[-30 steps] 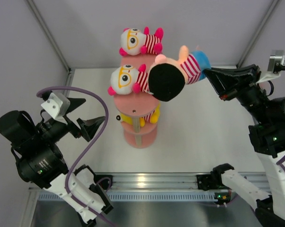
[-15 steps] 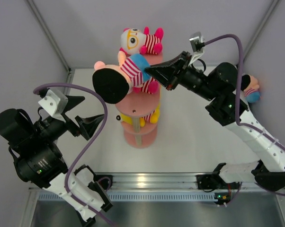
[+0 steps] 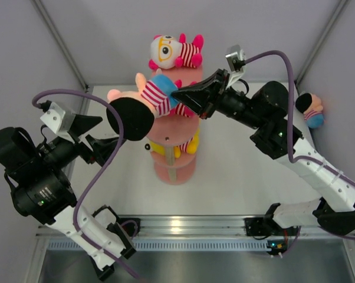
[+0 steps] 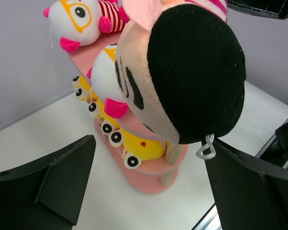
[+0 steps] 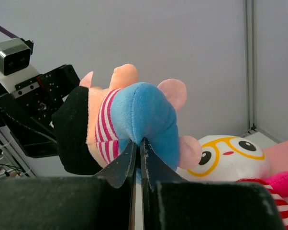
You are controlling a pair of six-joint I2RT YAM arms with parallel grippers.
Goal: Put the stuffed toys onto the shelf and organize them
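White tabletop (image 3: 242,177) under grey walls. Mid-carry: black-haired doll (image 3: 130,118) pinched by its blue trousers in clenched right gripper (image 3: 182,97), high beside pink shelf (image 3: 174,174). Left gripper (image 3: 104,132) spread wide, empty. Next, probably: lowering onto a free tier spot, then letting go.

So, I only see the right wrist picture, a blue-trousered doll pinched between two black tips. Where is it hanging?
Observer: From above, the right tool holds the black-haired doll by the upper tiers of the shelf, head poking out left.
Visitor: Anything near it?
Observer: The left tool is open, close beside its head.
Visitor: More toys?
Observer: Yellow bears lie on a lower tier.
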